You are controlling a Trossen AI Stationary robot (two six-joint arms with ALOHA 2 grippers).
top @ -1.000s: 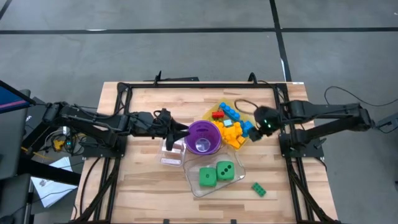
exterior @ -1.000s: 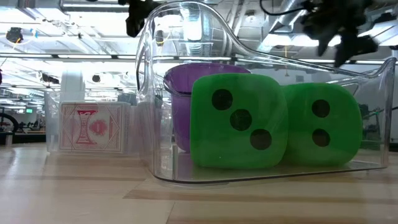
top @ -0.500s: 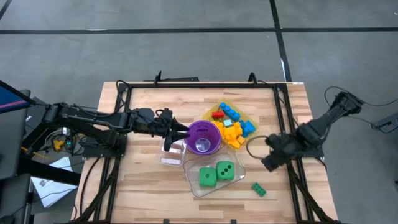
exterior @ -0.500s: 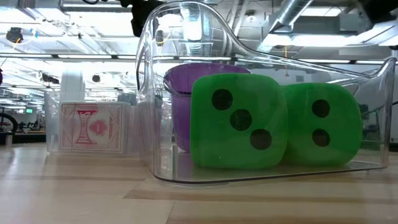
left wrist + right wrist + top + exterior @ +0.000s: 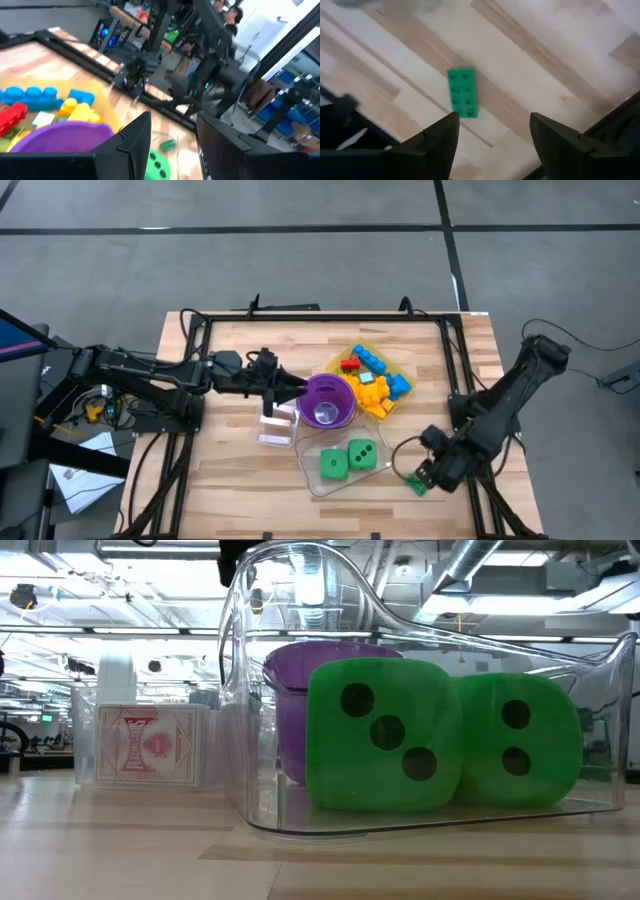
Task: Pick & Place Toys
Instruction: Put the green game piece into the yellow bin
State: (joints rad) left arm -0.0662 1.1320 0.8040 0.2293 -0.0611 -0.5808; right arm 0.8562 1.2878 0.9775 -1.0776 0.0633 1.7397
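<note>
Presently we list, on the wooden bench [image 5: 230, 360]: one right hand [image 5: 492, 137], hanging low over the near right corner, fingers parted with nothing between them, a single green brick [image 5: 463, 93] lying flat on the boards just ahead of it and untouched; the same brick shows in the high view almost hidden at that hand's tip. One left hand [image 5: 297, 387], reaching in level from the left side, its tip at the rim of the purple cup [image 5: 327, 399], fingers [image 5: 134, 140] standing apart by a moderate gap and empty. We count two green dice [image 5: 347, 459] with black dots, side by side inside a clear tub [image 5: 238, 690] near the front middle of the bench, the cup just behind them. We note a heap of small bricks [image 5: 372, 379] in blue, yellow, orange and red, resting on a yellow translucent tray [image 5: 398, 355] to the right of the cup. One small clear box [image 5: 85, 740] with a red-patterned card [image 5: 142, 745] in it, to the left of the tub, below the left hand. Beyond the bench the left wrist view takes in a person [image 5: 232, 15] standing among racks
</note>
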